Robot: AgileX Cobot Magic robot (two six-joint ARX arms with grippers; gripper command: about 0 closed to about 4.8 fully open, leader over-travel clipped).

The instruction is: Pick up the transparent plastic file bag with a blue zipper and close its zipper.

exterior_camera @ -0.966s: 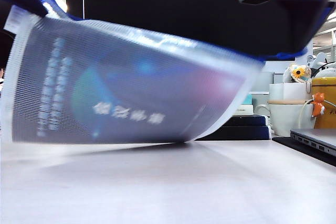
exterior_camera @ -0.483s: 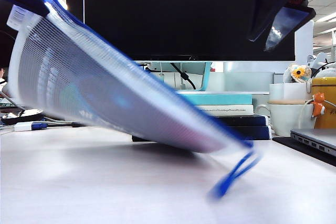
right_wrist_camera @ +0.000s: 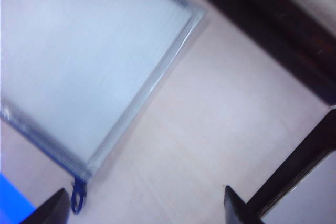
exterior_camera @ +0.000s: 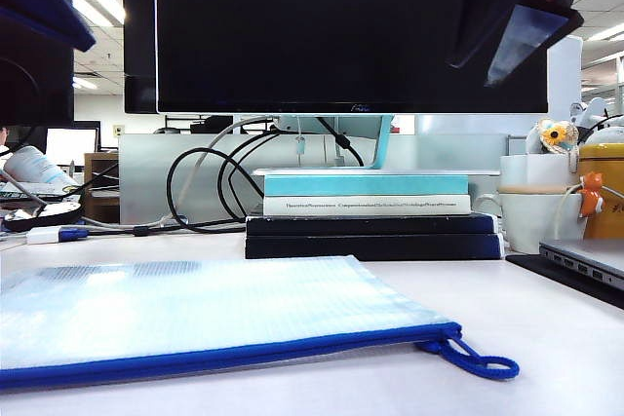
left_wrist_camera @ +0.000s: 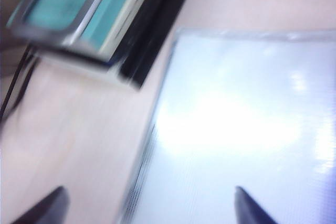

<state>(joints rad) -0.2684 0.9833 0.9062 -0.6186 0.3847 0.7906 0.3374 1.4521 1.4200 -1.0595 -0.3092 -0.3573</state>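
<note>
File bag [exterior_camera: 195,314] flat on table [exterior_camera: 546,338], zipper [exterior_camera: 224,356] running 9-to-3, cord pull [exterior_camera: 473,360] at 3 under empty spread right pincer [right_wrist_camera: 144,203]; left pincer [left_wrist_camera: 149,205] also spread.

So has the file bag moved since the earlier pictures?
Yes. The file bag has dropped from in front of the monitor to lie flat on the table.

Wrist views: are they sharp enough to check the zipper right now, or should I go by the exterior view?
Left wrist view: motion-blurred, the file bag washed out by glare, no zipper visible. Right wrist view: softer blur, the zipper shows, with the cord pull by the bag's corner. Exterior view: sharp; the zipper is clear along the bag's near edge. Both the left gripper and right gripper are open above it.
</note>
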